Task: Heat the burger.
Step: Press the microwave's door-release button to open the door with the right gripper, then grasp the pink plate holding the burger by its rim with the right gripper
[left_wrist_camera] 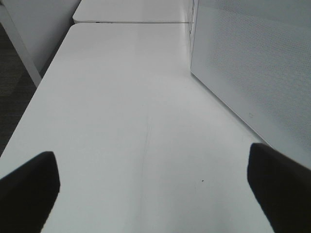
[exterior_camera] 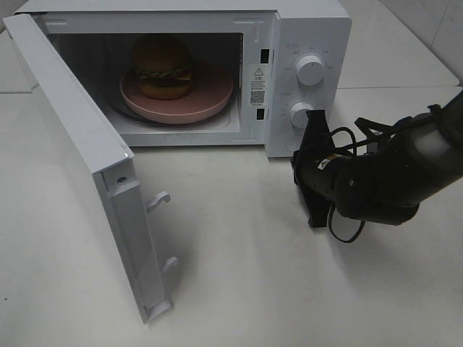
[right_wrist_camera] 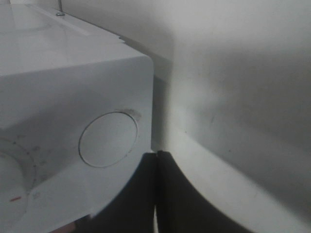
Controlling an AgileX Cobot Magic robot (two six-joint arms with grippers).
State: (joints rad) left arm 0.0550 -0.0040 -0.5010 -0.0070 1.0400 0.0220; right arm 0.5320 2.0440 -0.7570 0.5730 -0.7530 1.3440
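High cam: white microwave (exterior_camera: 307,29) at the back of the white table (exterior_camera: 253,282), door (exterior_camera: 79,144) swung wide open to the left. The burger (exterior_camera: 163,65) sits inside the cavity on the pink plate (exterior_camera: 213,101), upright, bun on top, slightly left of the plate's middle. Control panel on the right w/ upper knob (exterior_camera: 309,70) and lower knob (exterior_camera: 300,114). The right arm comes in from the right edge, low over the table. The right gripper (exterior_camera: 296,168) is at the microwave's front lower right corner, below the lower knob; contact w/ the casing can't be told. The left arm is not in this view.

Left wrist cam: left gripper (left_wrist_camera: 151,160) spread as wide as it goes, dark fingers (left_wrist_camera: 29,189) at opposite corners of the pic, only tabletop between them. A white dotted panel (left_wrist_camera: 252,68) stands close by on one side (prob. part of the microwave, can't say which part).

Right wrist cam: the right gripper's two dark fingers (right_wrist_camera: 131,199) are pressed flat together, pinching nothing. They point at the rounded edge of the microwave's front panel, just beside a flat round disc (right_wrist_camera: 108,139). Part of a dial w/ tick marks and a red line (right_wrist_camera: 9,191) shows further along the panel.
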